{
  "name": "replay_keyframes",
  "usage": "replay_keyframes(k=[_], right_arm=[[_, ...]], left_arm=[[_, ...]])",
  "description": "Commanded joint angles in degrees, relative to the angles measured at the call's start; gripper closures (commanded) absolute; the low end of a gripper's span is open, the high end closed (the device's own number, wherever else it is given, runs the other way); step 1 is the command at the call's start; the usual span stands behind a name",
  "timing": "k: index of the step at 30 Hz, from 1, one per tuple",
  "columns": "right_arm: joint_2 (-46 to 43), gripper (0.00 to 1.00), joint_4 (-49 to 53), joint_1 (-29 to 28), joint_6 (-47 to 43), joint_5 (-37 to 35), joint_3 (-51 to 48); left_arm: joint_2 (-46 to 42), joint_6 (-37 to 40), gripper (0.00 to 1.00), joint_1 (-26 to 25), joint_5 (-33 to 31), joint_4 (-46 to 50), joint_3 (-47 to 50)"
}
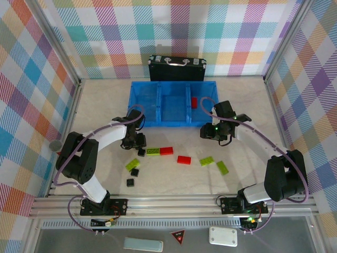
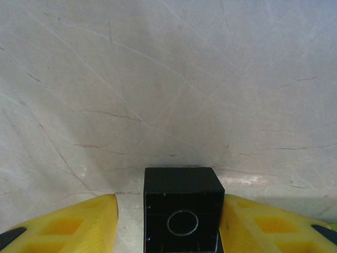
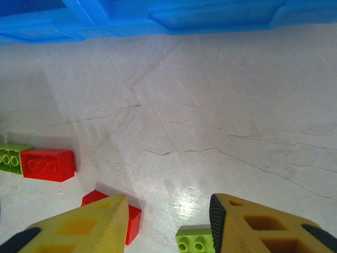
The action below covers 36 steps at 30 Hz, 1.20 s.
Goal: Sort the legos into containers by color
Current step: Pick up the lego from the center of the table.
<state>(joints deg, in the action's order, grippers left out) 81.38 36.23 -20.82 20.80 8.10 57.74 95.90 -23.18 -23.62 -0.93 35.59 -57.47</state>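
Note:
The blue tray (image 1: 145, 101) has three compartments; one red lego (image 1: 194, 102) lies in the right one. On the table lie a joined lime and red pair (image 1: 159, 152), a red brick (image 1: 184, 159), lime bricks (image 1: 206, 161) (image 1: 222, 167) (image 1: 132, 164) and black ones (image 1: 135, 172) (image 1: 130, 182). My left gripper (image 2: 168, 221) is open around a black lego (image 2: 182, 208): the right finger touches it, the left stands off. My right gripper (image 3: 168, 221) hangs open above bare table, with a red brick (image 3: 131, 216) and a lime brick (image 3: 196, 240) by its fingers.
A black case with metal handles (image 1: 177, 68) stands behind the tray. Checkered walls close in the table on three sides. The tray's front wall (image 3: 158, 18) runs across the top of the right wrist view, and the lime and red pair (image 3: 47, 164) lies at its left.

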Motion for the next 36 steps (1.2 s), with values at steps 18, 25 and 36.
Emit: replay_keyframes(k=[18,25,36], right_arm=[[-0.6,0.54,0.8,-1.0,0.9,-1.6,-1.0],[-0.7,0.54,1.1,-1.2,0.9,-2.0,-0.9],[-1.8,0.54,1.6,-1.4,0.9,-2.4,-1.7]], left_arm=[[1.2,-0.7,0.64,-1.3,0.5,-0.7,-0.8],[0.1,-0.6,0.66,-1.3,0.4,0.0,-1.4],[-0.8,1.8,0.66,-1.2,-1.4,4.5,-8.2]])
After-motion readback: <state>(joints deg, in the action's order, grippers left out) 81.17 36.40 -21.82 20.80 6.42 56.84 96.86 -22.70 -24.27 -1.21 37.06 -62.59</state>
